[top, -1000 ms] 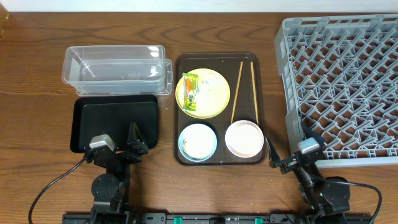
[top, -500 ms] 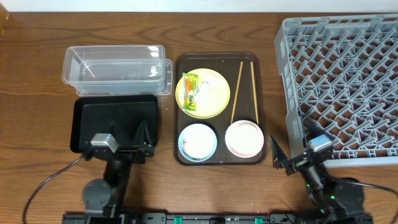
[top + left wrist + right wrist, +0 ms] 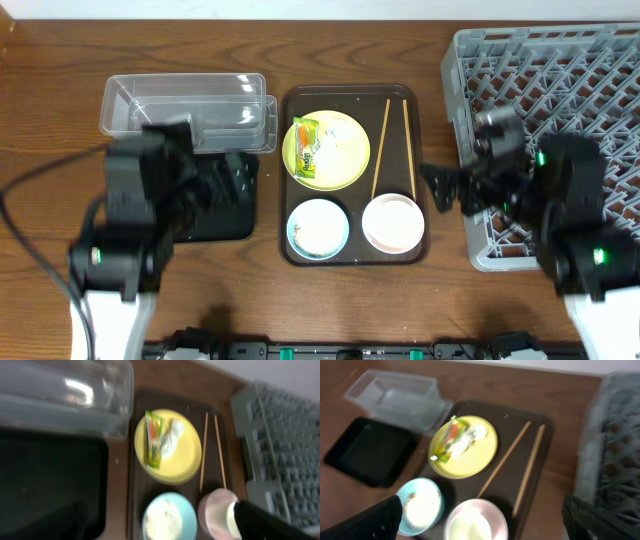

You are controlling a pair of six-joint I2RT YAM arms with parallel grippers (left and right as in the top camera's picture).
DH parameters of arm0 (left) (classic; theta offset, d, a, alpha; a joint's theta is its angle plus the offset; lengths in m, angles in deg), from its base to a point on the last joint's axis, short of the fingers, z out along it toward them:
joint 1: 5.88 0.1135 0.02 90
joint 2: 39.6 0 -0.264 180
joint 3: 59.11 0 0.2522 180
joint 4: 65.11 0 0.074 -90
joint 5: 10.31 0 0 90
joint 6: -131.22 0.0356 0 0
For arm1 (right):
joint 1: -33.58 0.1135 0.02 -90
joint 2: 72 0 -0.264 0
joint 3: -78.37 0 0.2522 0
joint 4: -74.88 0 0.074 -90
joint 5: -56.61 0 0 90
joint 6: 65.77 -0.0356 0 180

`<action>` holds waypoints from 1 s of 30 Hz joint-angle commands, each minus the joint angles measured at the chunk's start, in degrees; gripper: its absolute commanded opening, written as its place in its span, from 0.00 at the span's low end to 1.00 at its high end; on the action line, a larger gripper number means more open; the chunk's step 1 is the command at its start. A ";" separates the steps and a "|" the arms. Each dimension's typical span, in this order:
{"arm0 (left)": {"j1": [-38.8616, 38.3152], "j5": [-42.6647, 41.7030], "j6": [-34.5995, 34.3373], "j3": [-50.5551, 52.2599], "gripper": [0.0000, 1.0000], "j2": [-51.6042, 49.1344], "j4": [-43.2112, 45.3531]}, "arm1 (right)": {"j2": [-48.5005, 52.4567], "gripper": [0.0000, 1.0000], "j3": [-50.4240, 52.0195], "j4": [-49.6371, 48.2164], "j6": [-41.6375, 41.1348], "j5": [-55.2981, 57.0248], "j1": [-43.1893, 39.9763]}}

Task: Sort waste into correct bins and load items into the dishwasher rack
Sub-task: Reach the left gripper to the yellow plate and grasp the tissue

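On the brown serving tray (image 3: 350,250) a yellow plate (image 3: 345,160) holds a green-and-orange wrapper (image 3: 306,146) and a white clump (image 3: 170,441). Two chopsticks (image 3: 393,145) lie to its right. A light blue bowl (image 3: 318,228) holds rice-like scraps. A white bowl (image 3: 392,222) is beside it; I cannot make out a separate cup. The clear tub (image 3: 185,108) is at the back left, and the black tray (image 3: 215,225) is mostly under my left arm. The grey rack (image 3: 570,90) is on the right. My left gripper (image 3: 232,183) (image 3: 150,532) and right gripper (image 3: 440,190) (image 3: 482,525) are open and empty, above the table.
Bare wooden table lies in front of the brown tray and left of the black tray. My right arm hangs over the rack's left edge. A cable (image 3: 30,260) trails at the front left.
Both arms have risen from the table's front edge and moved toward the back. The left arm now covers the black tray, and the right arm is over the rack's left side. No object has moved.
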 commanded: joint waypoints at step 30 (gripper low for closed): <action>-25.11 22.23 6.73 -8.07 0.84 -43.17 21.31 | 9.66 0.99 -7.98 8.13 -12.13 1.27 -6.01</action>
